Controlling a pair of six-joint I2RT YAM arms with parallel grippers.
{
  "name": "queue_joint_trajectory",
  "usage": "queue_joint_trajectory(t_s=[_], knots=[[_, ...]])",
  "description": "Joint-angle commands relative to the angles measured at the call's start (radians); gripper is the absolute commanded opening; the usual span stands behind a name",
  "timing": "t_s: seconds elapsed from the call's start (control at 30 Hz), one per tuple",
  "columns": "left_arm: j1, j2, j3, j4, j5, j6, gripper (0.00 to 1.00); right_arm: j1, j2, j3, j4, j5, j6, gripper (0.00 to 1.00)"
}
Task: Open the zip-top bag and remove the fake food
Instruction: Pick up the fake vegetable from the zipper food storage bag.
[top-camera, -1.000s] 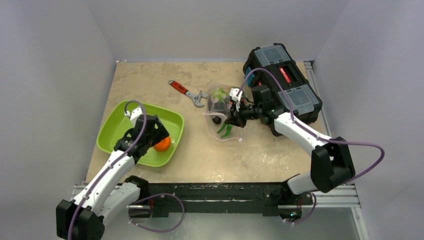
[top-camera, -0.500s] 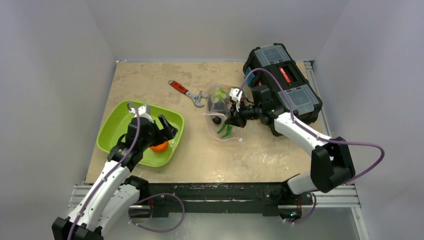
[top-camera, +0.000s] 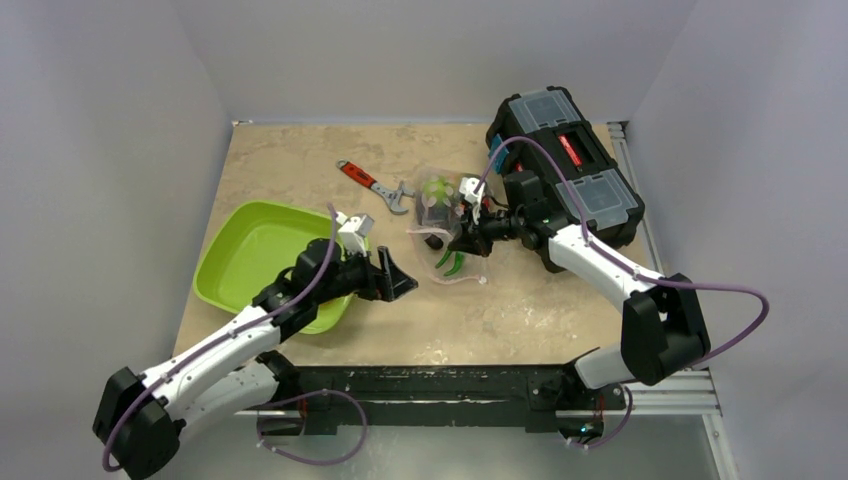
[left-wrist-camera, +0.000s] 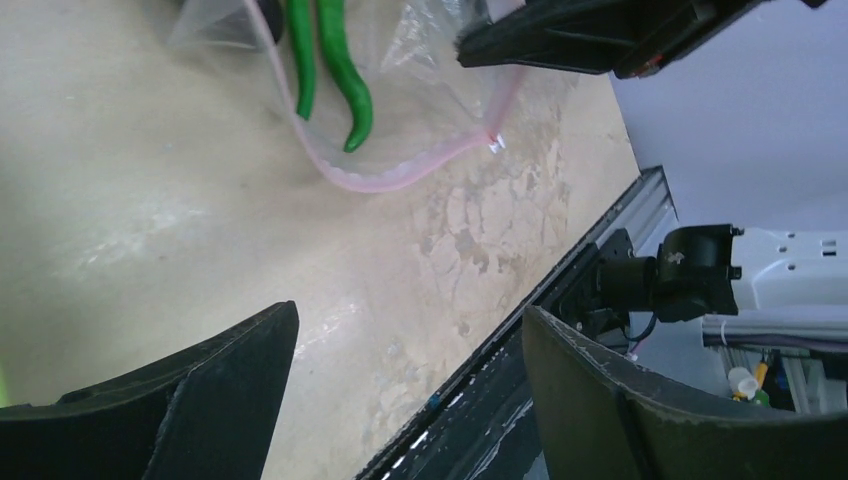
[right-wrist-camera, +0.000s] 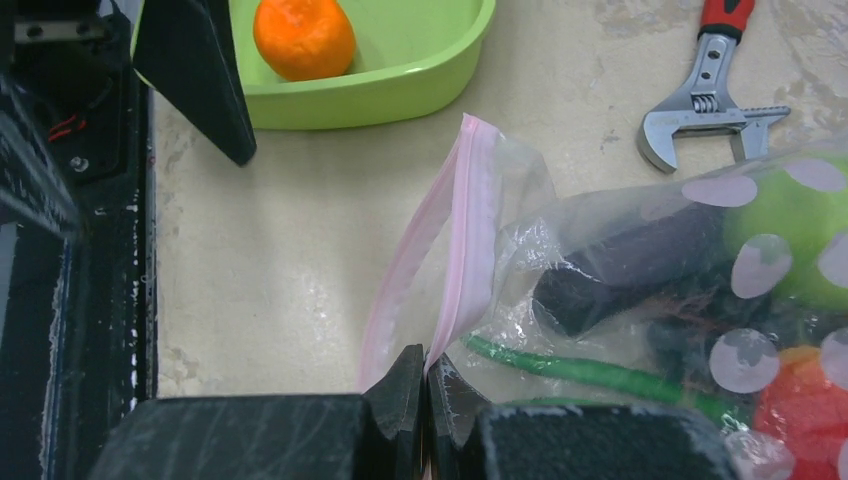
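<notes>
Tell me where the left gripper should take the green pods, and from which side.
Probably by their curved tips: the green pods point at the open mouth ringed by the zip strip. Bring the open left gripper in from the near side through that mouth; the right gripper pinches one lip.

Table (top-camera: 300, 160): all the things are borne on it, and the arm bases are fixed at its near edge.
Tray (top-camera: 232, 262): set at the near left, with a round fruit (right-wrist-camera: 304, 37) lying in it.
Zip-top bag (top-camera: 440, 215): laid right of centre, just left of the toolbox (top-camera: 565, 165), which is stood at the far right.
Wrench (top-camera: 375, 187): laid behind the tray and to its right, just left of the bag.
Bag contents: pods (left-wrist-camera: 340, 70) are held near the front edge, and an eggplant (right-wrist-camera: 630, 265) just behind them.
Left gripper (top-camera: 398, 282): held between tray and bag, apart from the bag.
Right gripper (top-camera: 462, 243): placed at the bag's right side, its jaws pinched on the zip edge.
</notes>
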Motion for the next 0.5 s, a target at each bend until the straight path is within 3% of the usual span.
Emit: queue_joint_trajectory(t_s=[0.0,0.27,0.47], knots=[[-0.09,0.085,0.014,0.242,-0.009,-0.018,0.8,0.014,0.006,0.024,0.025,-0.101,0.041,0.0],[-0.171,0.169,-0.002,0.401,-0.074,-0.04,0.63,0.108,-0.033,-0.003,0.123,-0.13,0.174,0.0],[-0.193,0.196,-0.028,0.413,-0.144,-0.058,0.53,0.125,-0.065,-0.022,0.185,-0.168,0.236,0.0]])
